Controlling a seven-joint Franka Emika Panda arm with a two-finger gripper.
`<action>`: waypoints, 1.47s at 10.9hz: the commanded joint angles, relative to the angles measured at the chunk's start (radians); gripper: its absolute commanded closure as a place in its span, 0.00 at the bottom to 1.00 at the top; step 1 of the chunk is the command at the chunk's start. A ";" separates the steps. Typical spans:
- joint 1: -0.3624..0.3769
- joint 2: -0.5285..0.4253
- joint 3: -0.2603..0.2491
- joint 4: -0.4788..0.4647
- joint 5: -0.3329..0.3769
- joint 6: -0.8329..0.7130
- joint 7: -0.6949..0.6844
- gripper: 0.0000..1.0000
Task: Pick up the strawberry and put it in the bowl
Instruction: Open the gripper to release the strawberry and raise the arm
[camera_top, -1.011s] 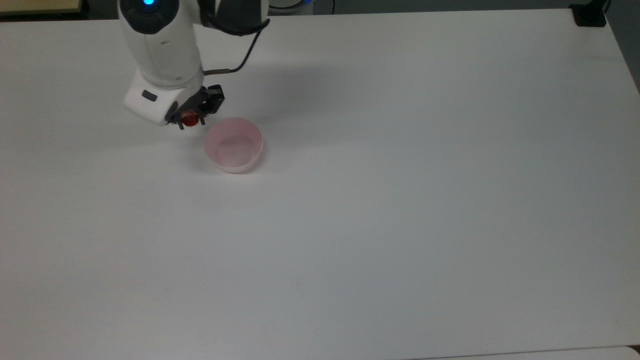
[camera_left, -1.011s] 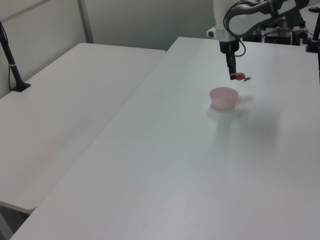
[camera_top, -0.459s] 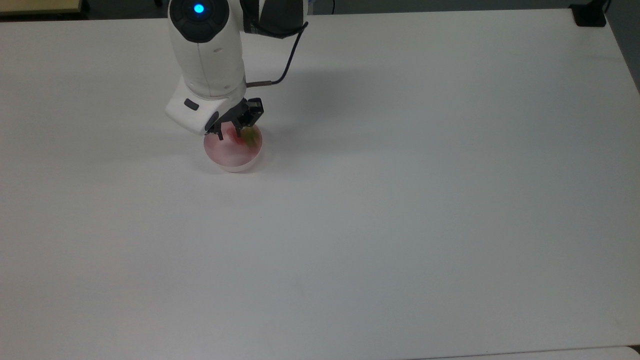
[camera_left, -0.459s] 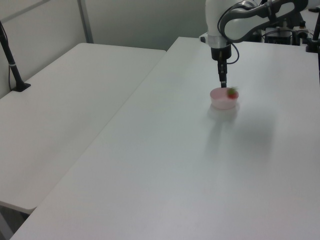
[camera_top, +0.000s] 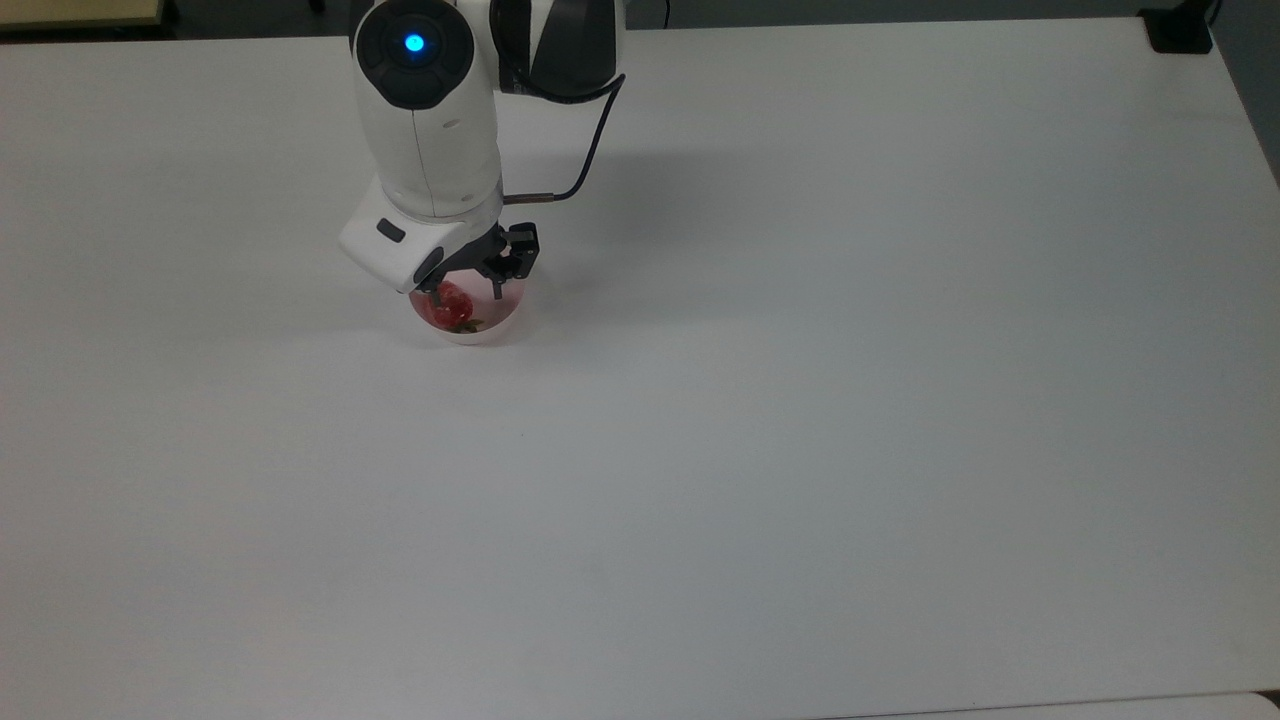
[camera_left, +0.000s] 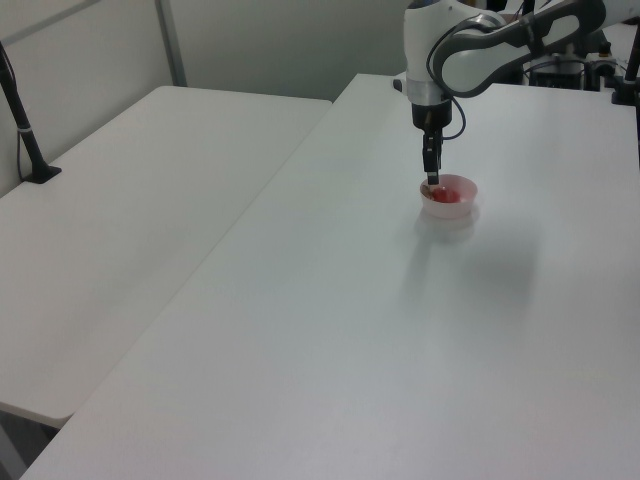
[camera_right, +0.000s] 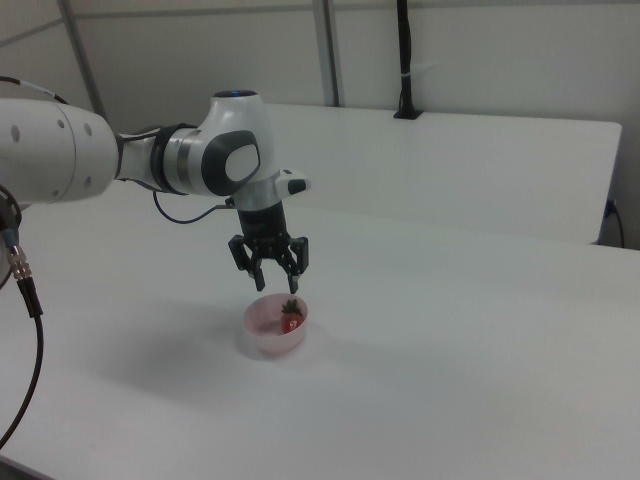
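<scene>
The small pale pink bowl (camera_top: 492, 324) (camera_left: 463, 205) (camera_right: 270, 339) stands on the white table. Inside it lies the red strawberry (camera_top: 449, 306) (camera_left: 446, 197) (camera_right: 291, 322), its green cap showing in the right view. My gripper (camera_top: 466, 291) (camera_left: 432, 180) (camera_right: 275, 282) hangs open just above the bowl's rim, fingers spread, holding nothing. In the top view the wrist covers the bowl's far part.
The white table (camera_top: 800, 400) spreads wide around the bowl. A second white table (camera_left: 120, 210) adjoins it on the left view's left, with a black post (camera_left: 22, 120) on it. A black mount (camera_top: 1178, 30) sits at the top view's far right corner.
The gripper carried the strawberry from beside the bowl to over it, then opened. The strawberry dropped and now lies in the bowl.
</scene>
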 joint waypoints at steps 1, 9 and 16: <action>0.003 -0.020 -0.004 0.002 0.016 0.001 0.015 0.00; 0.006 -0.308 -0.016 0.031 0.131 -0.287 0.188 0.00; 0.122 -0.411 -0.125 0.036 0.179 -0.330 0.294 0.00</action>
